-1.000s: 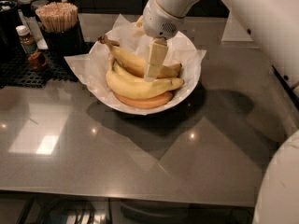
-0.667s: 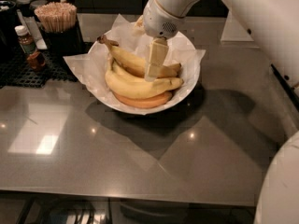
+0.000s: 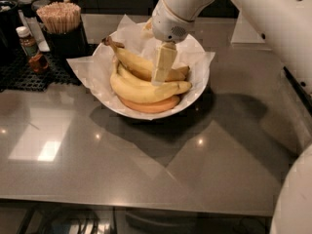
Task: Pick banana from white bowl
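Matches the view of a second ago almost exactly: same pose for the gripper (image 3: 161,77), same lie for the bananas (image 3: 146,92), no visible lift. Comes down from the upper right on the white arm (image 3: 181,6) and ends inside the white bowl (image 3: 206,77), lower end against the top banana (image 3: 132,61) about halfway along it. Cannot tell whether open, closed or gripping.

Keeps the top banana in the bowl, stem up at the left, body slanting down to the right and passing behind the gripper. Stacks two more bananas just beneath, all on crinkled paper (image 3: 92,68). Sets the bowl on the grey counter (image 3: 146,174), just right of a dark cup of wooden sticks (image 3: 60,19) and a small bottle (image 3: 29,47).
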`<control>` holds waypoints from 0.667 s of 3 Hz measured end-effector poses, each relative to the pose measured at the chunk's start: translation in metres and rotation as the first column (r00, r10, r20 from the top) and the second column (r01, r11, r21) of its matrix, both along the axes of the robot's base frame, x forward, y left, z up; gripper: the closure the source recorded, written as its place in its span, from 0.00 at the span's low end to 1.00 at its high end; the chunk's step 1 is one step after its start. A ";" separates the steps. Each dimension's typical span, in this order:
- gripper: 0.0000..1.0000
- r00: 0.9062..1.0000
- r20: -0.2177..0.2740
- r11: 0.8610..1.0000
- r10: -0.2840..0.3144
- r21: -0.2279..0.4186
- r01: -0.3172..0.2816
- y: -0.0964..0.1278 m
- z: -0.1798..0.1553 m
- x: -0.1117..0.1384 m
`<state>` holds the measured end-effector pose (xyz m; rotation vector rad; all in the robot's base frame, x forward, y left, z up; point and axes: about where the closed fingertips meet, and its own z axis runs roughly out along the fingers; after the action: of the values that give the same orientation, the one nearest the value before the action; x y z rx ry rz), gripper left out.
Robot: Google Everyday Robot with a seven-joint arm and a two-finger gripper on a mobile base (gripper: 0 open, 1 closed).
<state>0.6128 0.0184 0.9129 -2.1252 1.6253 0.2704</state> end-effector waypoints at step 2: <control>0.12 0.998 0.015 0.998 -0.057 -0.001 0.057 -0.004 -0.006 0.002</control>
<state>0.6153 0.0144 0.9073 -2.0730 1.6750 0.2345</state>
